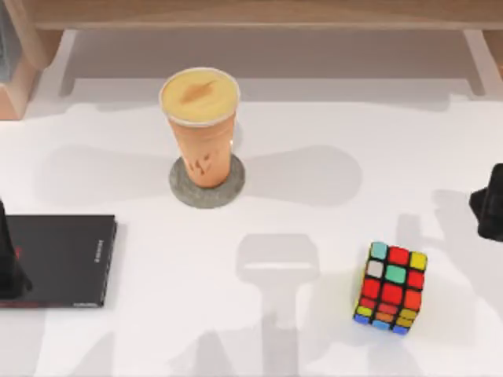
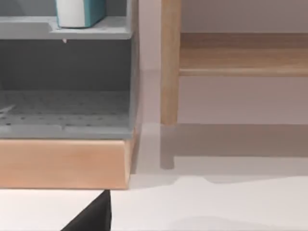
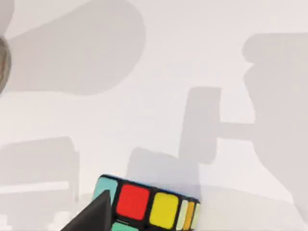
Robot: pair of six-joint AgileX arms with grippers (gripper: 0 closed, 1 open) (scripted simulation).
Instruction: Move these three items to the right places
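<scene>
- The orange drink cup [image 1: 201,126] stands upright on the round grey coaster [image 1: 207,188], toward the back of the white table [image 1: 330,126], left of centre.
- The flat black book [image 1: 64,259] lies at the table's left edge — nothing rests on its cover.
- The left gripper [image 1: 8,267] is a dark shape at the far left, over the black book's left part; whether its fingers are spread or pressed together I cannot tell, and nothing is seen in its hold.
- The Rubik's cube [image 1: 391,287] sits on the table at front right, well apart from cup and book.
- The right gripper [image 1: 491,203] is at the right edge, behind the cube and apart from it — finger spacing cannot be told.
- In the left wrist view a light-blue book [image 2: 81,12] stands on a grey shelf [image 2: 67,29] in a wooden-framed unit.
</scene>
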